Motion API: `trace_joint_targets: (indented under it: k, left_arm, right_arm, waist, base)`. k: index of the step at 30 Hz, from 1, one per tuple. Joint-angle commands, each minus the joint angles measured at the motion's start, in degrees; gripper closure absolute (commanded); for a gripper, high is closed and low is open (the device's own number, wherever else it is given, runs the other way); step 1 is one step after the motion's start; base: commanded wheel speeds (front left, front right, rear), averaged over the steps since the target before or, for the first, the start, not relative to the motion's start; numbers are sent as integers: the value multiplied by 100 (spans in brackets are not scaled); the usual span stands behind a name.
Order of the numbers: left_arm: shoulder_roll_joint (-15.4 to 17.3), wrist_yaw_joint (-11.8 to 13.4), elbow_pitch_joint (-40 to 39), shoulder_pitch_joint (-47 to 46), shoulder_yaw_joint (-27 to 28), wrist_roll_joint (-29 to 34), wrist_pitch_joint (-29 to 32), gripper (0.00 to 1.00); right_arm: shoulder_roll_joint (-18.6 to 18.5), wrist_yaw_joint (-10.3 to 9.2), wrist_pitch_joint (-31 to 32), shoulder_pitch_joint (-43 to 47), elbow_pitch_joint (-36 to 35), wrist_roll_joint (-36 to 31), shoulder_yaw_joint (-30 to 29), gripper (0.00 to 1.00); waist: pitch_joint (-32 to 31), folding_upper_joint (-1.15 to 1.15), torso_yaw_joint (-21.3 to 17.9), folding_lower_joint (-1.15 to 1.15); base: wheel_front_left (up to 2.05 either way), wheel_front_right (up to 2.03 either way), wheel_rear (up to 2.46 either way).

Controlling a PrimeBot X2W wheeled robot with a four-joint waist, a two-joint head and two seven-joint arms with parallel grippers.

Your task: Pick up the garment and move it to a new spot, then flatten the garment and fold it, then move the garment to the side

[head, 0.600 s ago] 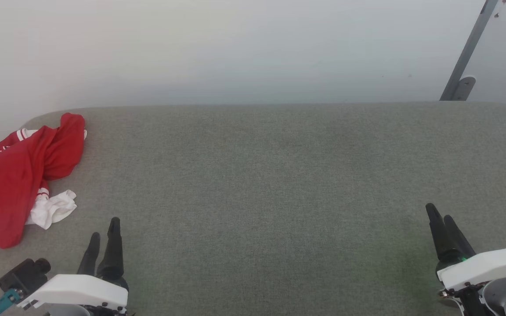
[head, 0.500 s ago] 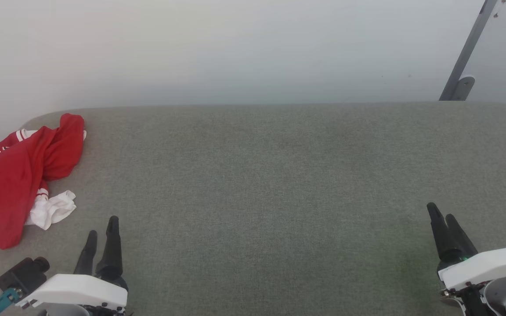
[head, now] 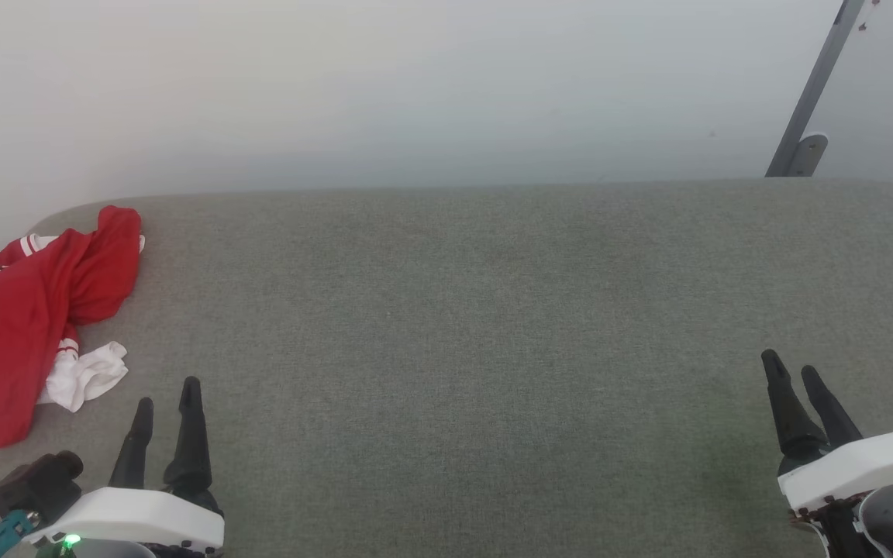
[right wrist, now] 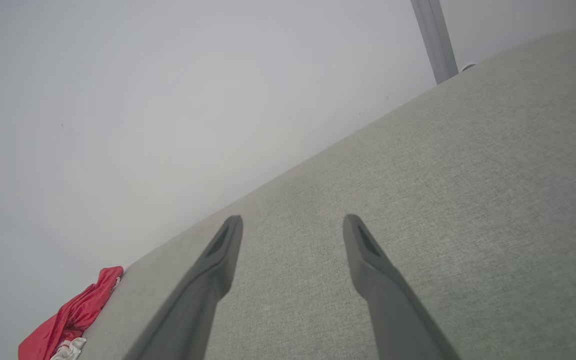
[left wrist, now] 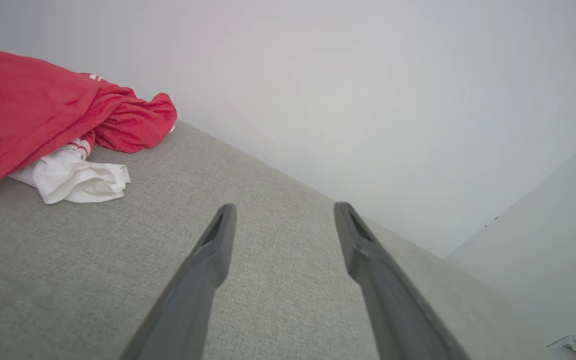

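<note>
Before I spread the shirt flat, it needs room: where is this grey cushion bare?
The grey woven cushion lies bare from the crumpled red and white T-shirt at its left end rightward past the slanted grey metal post, back to the pale wall. Only that left end is crowded.

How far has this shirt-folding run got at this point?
Nothing looks done: the shirt lies crumpled at the left edge of the grey surface. In hand: nothing; the left pincer and right pincer are both open and empty, the left one nearer the shirt. Remaining: picking it up, moving it, flattening, folding, setting it aside.
</note>
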Motion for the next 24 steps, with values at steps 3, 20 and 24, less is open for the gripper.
trace_joint_targets:
  k: [3, 20, 24]
  left_arm:
    - [14, -36, -122, 18, 33, 333, -100, 0]
    - [9, -100, -246, 93, 22, 1216, -324, 0]
    - [17, -104, -281, 122, 22, 1411, -378, 0]
  right_arm:
    - [-78, 1, -80, -113, -93, -243, 5, 0]
    - [-204, 2, -211, -85, -213, -907, 32, 0]
    - [-242, 2, -253, -85, -233, -1062, 44, 0]
  waist:
    - [-9, 0, -13, 0]
    - [-36, 0, -21, 0]
    - [-43, 0, -26, 0]
  base:
    - [0, 0, 0]
    - [0, 0, 0]
    - [0, 0, 0]
